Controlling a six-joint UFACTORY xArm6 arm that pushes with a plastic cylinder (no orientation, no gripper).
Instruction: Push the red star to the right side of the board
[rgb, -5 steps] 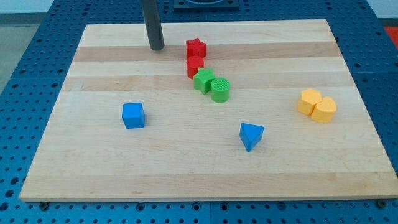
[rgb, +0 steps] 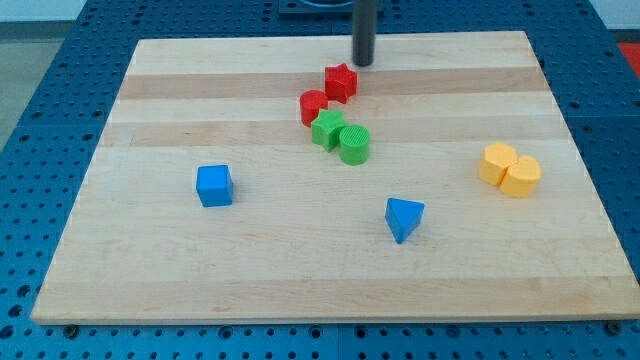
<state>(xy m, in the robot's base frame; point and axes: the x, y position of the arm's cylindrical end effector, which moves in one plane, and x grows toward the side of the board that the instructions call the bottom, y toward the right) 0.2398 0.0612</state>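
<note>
The red star (rgb: 341, 82) lies on the wooden board (rgb: 200, 270) near the view's top centre. My tip (rgb: 363, 62) is just above and to the right of it, a small gap apart. A second red block (rgb: 313, 107), rounded, sits just below-left of the star, touching or nearly touching it.
A green star-like block (rgb: 327, 130) and a green cylinder (rgb: 354, 144) sit below the red blocks. A blue cube (rgb: 214, 186) is at the left, a blue triangular block (rgb: 403, 218) at lower centre. Two yellow blocks (rgb: 509, 169) sit at the right.
My tip has moved right along the board's top, from left of the star to its upper right. The red star has shifted right and slightly down.
</note>
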